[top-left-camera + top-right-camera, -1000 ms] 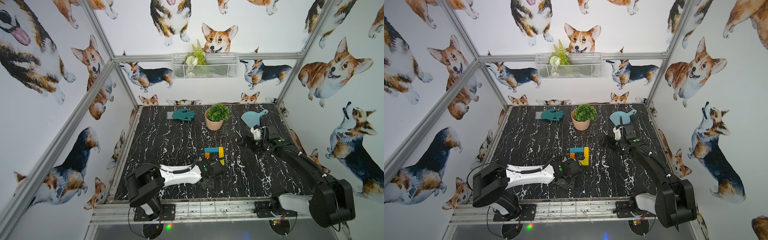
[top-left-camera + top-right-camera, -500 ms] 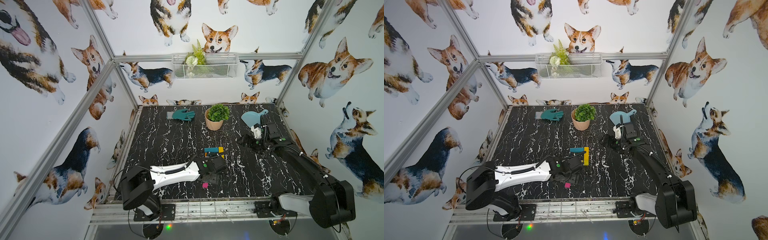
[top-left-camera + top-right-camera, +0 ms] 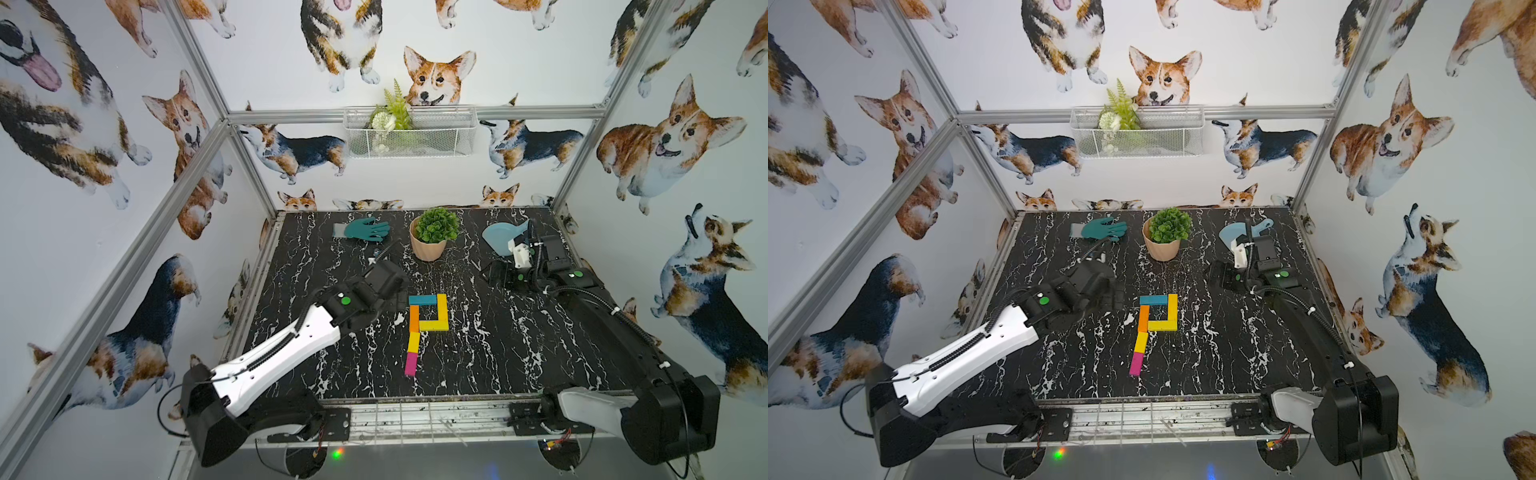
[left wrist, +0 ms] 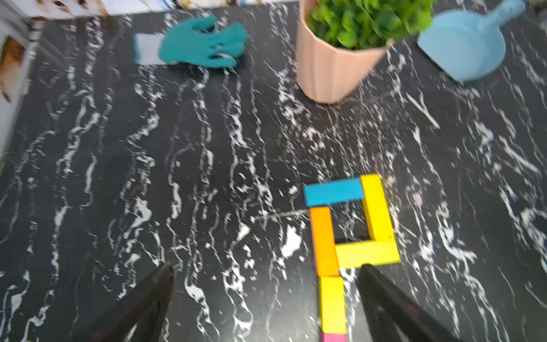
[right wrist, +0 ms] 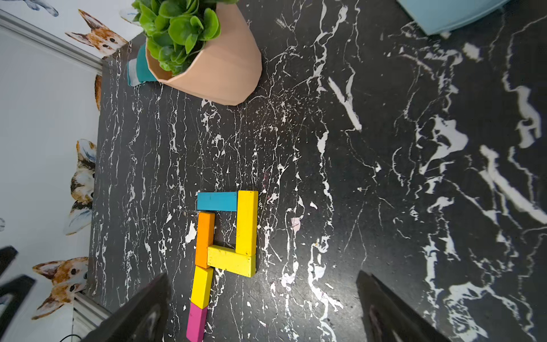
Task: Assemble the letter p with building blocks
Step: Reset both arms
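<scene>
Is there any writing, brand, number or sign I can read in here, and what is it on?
None: no printed word, brand or number is readable in any view.
The green sticker on the left arm shows no readable mark.
The only sign is the letter P laid from building blocks on the table.

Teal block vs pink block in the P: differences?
Pose: teal block lies crosswise as the top bar; pink block lies lengthwise at the stem's bottom. Neighbour: teal block meets the loop's yellow block; pink block meets the stem's yellow block. Both lie flat, similarly shaped.
</scene>
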